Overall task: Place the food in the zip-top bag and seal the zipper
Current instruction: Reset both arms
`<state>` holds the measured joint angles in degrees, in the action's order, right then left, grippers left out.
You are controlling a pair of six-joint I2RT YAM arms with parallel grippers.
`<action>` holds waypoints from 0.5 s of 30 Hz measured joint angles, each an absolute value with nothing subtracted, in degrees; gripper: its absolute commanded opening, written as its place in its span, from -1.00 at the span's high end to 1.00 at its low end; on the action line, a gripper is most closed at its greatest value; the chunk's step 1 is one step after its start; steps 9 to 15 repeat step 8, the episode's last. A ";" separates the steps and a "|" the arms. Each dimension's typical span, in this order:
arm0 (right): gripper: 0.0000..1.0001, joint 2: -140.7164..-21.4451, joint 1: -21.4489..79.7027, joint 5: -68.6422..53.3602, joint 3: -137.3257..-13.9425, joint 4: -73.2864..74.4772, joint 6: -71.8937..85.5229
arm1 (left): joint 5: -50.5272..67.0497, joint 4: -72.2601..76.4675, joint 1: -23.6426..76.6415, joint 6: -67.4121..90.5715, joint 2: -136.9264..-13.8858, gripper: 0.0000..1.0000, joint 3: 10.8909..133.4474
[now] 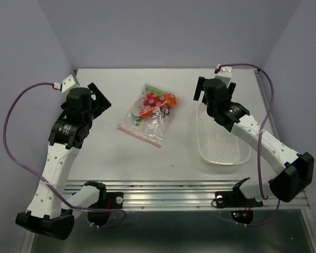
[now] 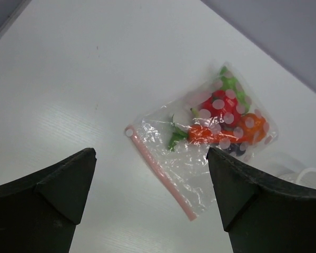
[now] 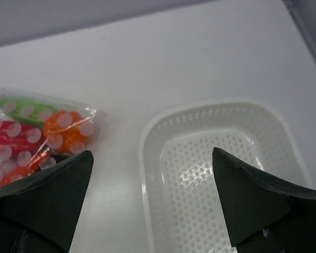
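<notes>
The clear zip-top bag (image 1: pixel 151 113) with pink dots lies flat at the table's middle, apart from both grippers. Inside it are the toy vegetables: a green pod (image 3: pixel 26 108), a red pepper (image 2: pixel 219 105), an orange pumpkin (image 2: pixel 250 126), a carrot (image 2: pixel 208 133) with a green top, and a dark piece partly hidden under them. The pink zipper strip (image 2: pixel 159 170) runs along the bag's near edge. My left gripper (image 2: pixel 150 184) is open and empty, held above the table left of the bag. My right gripper (image 3: pixel 152 182) is open and empty above the basket's left rim.
A white perforated basket (image 1: pixel 234 155) sits at the right of the table with nothing in it; it also shows in the right wrist view (image 3: pixel 147 174). Purple walls close the back and sides. A metal rail (image 1: pixel 168 187) runs along the near edge.
</notes>
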<state>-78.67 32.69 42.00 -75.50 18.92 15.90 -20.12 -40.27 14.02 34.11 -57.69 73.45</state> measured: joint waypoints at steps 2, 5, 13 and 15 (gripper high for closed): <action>-1.00 -76.79 32.71 41.60 -71.44 20.88 21.41 | -19.14 -38.11 14.02 34.04 -56.03 -0.98 72.23; -1.00 -70.72 32.73 38.33 -60.86 21.39 27.59 | -17.72 -37.17 14.02 33.87 -55.66 -0.98 70.54; -1.00 -63.11 32.75 35.18 -51.46 19.81 32.08 | -16.82 -36.62 14.02 33.58 -56.86 -0.98 68.40; -1.00 -63.11 32.75 35.18 -51.46 19.81 32.08 | -16.82 -36.62 14.02 33.58 -56.86 -0.98 68.40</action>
